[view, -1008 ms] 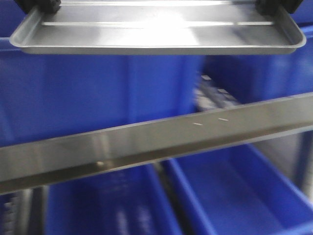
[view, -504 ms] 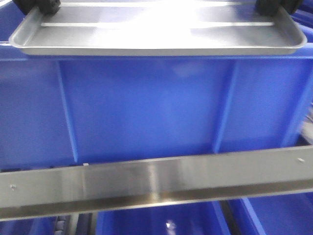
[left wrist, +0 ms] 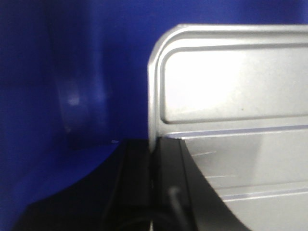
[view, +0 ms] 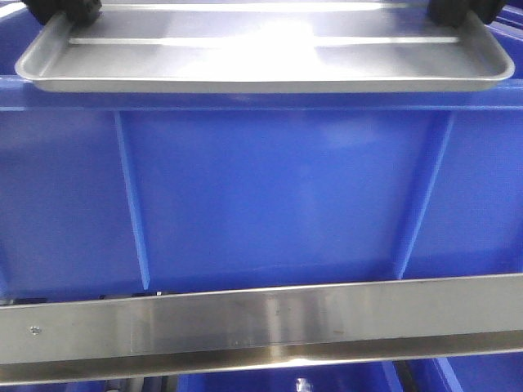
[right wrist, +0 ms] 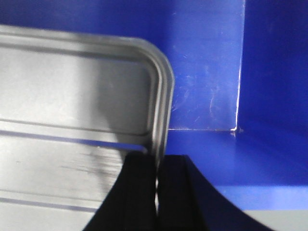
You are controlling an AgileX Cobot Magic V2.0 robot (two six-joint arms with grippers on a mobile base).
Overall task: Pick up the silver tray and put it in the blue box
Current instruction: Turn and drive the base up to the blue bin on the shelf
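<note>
The silver tray [view: 261,57] hangs level at the top of the front view, just above the rim of the blue box [view: 270,196]. My left gripper [view: 61,10] is shut on the tray's left rim and my right gripper [view: 458,10] on its right rim. From the left wrist, the black fingers [left wrist: 171,183] pinch the tray [left wrist: 231,96] edge, with the box's blue inside [left wrist: 72,72] below. On the right wrist side, the gripper [right wrist: 156,168] clamps the tray [right wrist: 72,96] rim over the box's inner corner [right wrist: 236,129].
A brushed-metal rail [view: 261,322] runs across the front view below the box's ribbed wall. More blue plastic [view: 278,382] shows under the rail.
The view has swung: the rail dropped from a slanted line mid-frame to a level one low down, and the box wall now fills the middle. The tray stays held in both grippers.
</note>
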